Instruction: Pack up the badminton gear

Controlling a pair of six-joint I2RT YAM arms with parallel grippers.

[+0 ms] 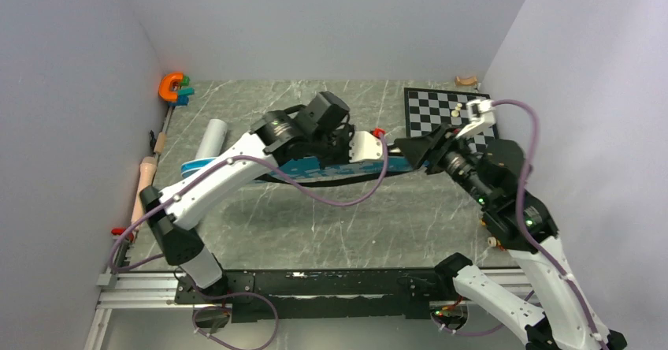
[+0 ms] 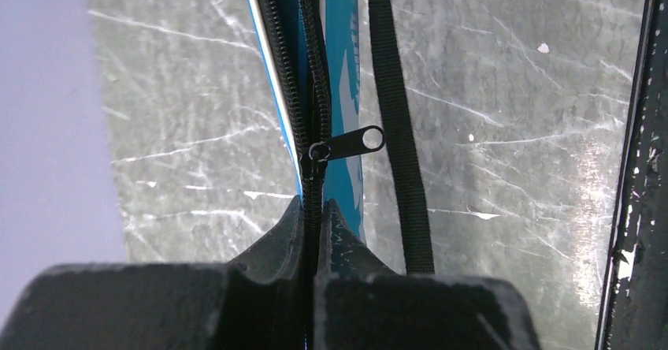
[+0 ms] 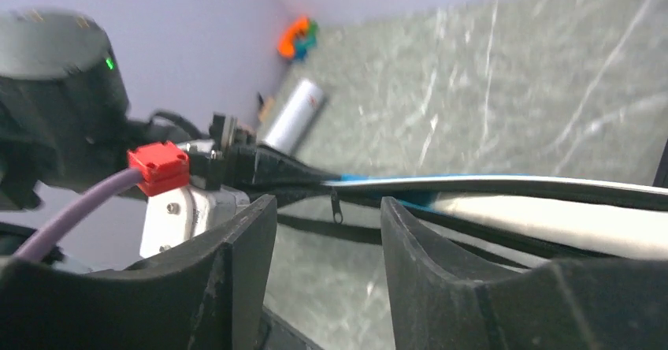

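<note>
Field notes, left to right. The white tube point(image 1: 211, 139) lay far left on the bench point(image 1: 354, 224), outside the blue bag point(image 2: 343, 66). The left tool point(image 2: 315, 212) was pinched shut on the bag's zip seam, just behind the zipper pull point(image 2: 350, 141). The right tool point(image 3: 327, 208) stood open and held nothing. Risk: tugging the pull could drag the seam from that pinch, or catch the strap point(image 2: 398, 129) lying beside it.

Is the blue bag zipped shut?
Not fully: beyond the zipper slider, the bag has two tooth rows apart; toward the left claw they join.
</note>
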